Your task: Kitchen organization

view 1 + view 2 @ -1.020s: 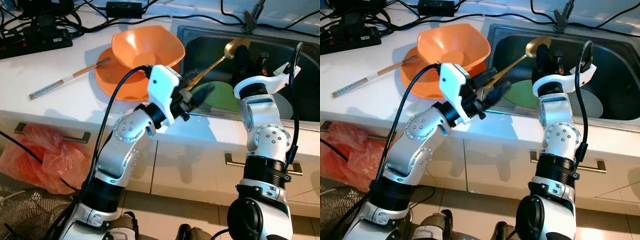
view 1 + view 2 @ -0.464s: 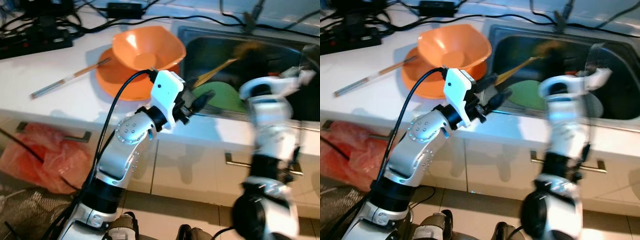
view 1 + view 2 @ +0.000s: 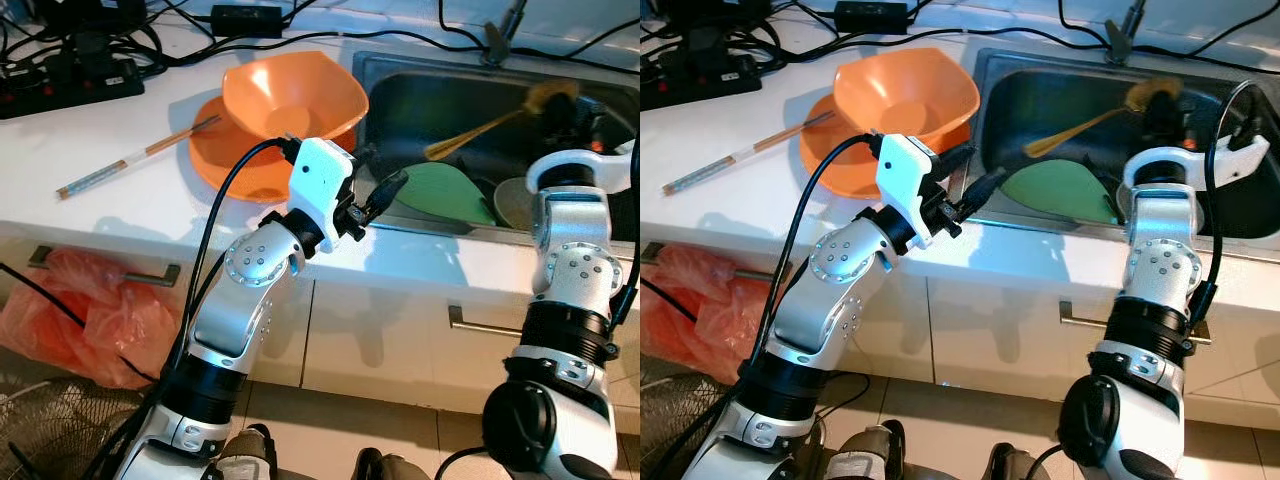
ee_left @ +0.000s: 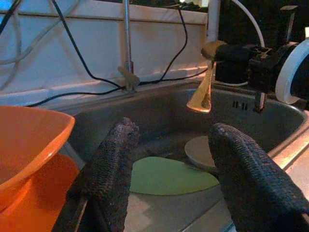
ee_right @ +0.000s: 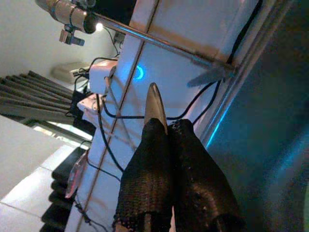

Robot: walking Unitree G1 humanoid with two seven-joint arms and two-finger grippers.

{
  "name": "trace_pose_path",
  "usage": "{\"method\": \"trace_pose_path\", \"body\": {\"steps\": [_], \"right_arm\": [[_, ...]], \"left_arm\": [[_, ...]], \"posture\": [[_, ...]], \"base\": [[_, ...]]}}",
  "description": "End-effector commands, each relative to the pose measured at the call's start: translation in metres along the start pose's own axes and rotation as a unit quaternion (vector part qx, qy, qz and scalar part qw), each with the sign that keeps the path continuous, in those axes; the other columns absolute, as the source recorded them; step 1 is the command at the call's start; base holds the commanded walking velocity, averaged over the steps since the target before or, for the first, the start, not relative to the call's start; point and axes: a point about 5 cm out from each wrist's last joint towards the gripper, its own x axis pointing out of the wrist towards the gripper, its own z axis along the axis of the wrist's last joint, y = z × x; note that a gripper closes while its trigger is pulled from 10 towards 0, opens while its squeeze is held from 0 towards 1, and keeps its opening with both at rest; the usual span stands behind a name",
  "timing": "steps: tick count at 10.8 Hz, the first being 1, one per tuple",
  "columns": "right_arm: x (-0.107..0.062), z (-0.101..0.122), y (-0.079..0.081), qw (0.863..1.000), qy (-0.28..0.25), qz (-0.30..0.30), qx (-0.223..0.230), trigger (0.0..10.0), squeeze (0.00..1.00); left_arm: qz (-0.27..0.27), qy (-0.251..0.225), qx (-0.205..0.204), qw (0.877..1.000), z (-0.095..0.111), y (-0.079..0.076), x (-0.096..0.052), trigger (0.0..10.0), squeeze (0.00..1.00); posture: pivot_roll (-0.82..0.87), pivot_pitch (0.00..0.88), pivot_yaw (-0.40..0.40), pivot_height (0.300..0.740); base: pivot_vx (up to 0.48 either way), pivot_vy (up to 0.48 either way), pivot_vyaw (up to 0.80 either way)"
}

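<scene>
Item: brass spoon point(image 3: 487, 124). Clamped at its bowl end by the right gripper point(image 3: 1152, 97) over the sink point(image 3: 440, 85); handle slanted down toward the left gripper point(image 3: 388, 186), which hung spread and empty nearby, beside the orange bowl point(image 3: 292, 92).

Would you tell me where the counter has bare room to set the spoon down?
Bare white counter lies along the front edge, between the chopsticks and the sink. Behind, cables and a power strip crowd it; the orange bowl fills the middle.

Head stereo above sink point(image 3: 470, 90); wrist close-ups.
</scene>
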Motion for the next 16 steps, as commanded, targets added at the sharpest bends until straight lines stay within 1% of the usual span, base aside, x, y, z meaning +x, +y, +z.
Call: {"method": "trace_pose_path", "body": {"steps": [1, 2, 4, 5, 6, 7, 8, 9, 10, 11, 12, 13, 14, 16], "right_arm": [[0.001, 0.003, 0.001, 0.999, -0.01, 0.007, -0.039, 10.0, 0.0], [0.0, 0.002, 0.004, 0.997, -0.015, 0.016, -0.074, 10.0, 0.0], [0.001, 0.0, 0.007, 0.991, -0.016, 0.026, -0.127, 10.0, 0.0], [0.002, -0.002, 0.009, 0.984, -0.017, 0.038, -0.172, 10.0, 0.0], [0.002, -0.004, 0.009, 0.975, -0.018, 0.042, -0.217, 10.0, 0.0], [0.002, -0.005, 0.009, 0.968, -0.024, 0.044, -0.247, 10.0, 0.0], [0.002, -0.008, 0.011, 0.955, -0.026, 0.054, -0.289, 10.0, 0.0], [0.002, -0.014, 0.011, 0.945, -0.022, 0.066, -0.32, 10.0, 0.0], [0.0, -0.023, 0.008, 0.932, -0.011, 0.076, -0.353, 10.0, 0.0], [-0.003, -0.031, 0.004, 0.921, 0.003, 0.087, -0.38, 10.0, 0.0], [-0.005, -0.038, -0.001, 0.916, 0.019, 0.094, -0.39, 10.0, 0.0], [-0.006, -0.04, -0.003, 0.911, 0.024, 0.095, -0.4, 10.0, 0.0], [-0.008, -0.048, -0.008, 0.899, 0.046, 0.106, -0.421, 10.0, 0.0], [-0.009, -0.057, -0.016, 0.886, 0.068, 0.113, -0.446, 10.0, 0.0]], "left_arm": [[-0.013, 0.007, -0.001, 1.0, -0.004, -0.006, 0.001, 10.0, 0.0], [-0.022, 0.016, -0.005, 1.0, -0.007, -0.008, 0.0, 10.0, 0.0], [-0.023, 0.025, -0.011, 0.999, -0.012, -0.01, -0.002, 10.0, 0.0], [-0.028, 0.034, -0.018, 0.999, -0.016, -0.012, -0.003, 10.0, 0.0], [-0.033, 0.043, -0.021, 0.998, -0.02, -0.015, -0.004, 10.0, 0.0], [-0.036, 0.05, -0.022, 0.998, -0.023, -0.017, -0.005, 10.0, 0.0], [-0.037, 0.055, -0.023, 0.998, -0.025, -0.017, -0.006, 10.0, 0.0], [-0.039, 0.057, -0.024, 0.997, -0.025, -0.018, -0.006, 10.0, 0.0], [-0.045, 0.062, -0.023, 0.997, -0.027, -0.02, -0.007, 10.0, 0.0], [-0.051, 0.067, -0.025, 0.996, -0.028, -0.022, -0.008, 10.0, 0.0], [-0.054, 0.069, -0.031, 0.996, -0.029, -0.023, -0.009, 10.0, 0.0], [-0.056, 0.071, -0.031, 0.995, -0.029, -0.024, -0.009, 10.0, 0.0], [-0.06, 0.072, -0.031, 0.995, -0.029, -0.025, -0.009, 10.0, 0.0], [-0.062, 0.073, -0.03, 0.995, -0.028, -0.026, -0.009, 10.0, 0.0]], "posture": [[0.2, 0.156, -0.033, 0.74], [0.2, 0.156, -0.033, 0.74], [0.2, 0.158, -0.033, 0.74], [0.2, 0.157, -0.033, 0.74], [0.2, 0.155, -0.033, 0.74], [0.2, 0.152, -0.034, 0.74], [0.2, 0.149, -0.032, 0.74], [0.2, 0.146, -0.032, 0.74], [0.2, 0.14, -0.032, 0.74], [0.2, 0.137, -0.031, 0.74], [0.21, 0.135, -0.031, 0.74], [0.21, 0.134, -0.031, 0.74], [0.21, 0.132, -0.032, 0.74], [0.21, 0.139, -0.036, 0.74]], "base": [[0.0, 0.0, 0.0], [0.0, 0.0, 0.0], [0.0, 0.0, 0.0], [0.0, 0.0, 0.0], [0.0, 0.0, 0.0], [0.0, 0.0, 0.0], [0.0, 0.0, 0.0], [0.0, 0.0, 0.0], [0.0, 0.0, 0.0], [0.0, 0.0, 0.0], [0.0, 0.0, 0.0], [0.0, 0.0, 0.0], [0.0, 0.0, 0.0], [0.0, 0.0, 0.0]]}}
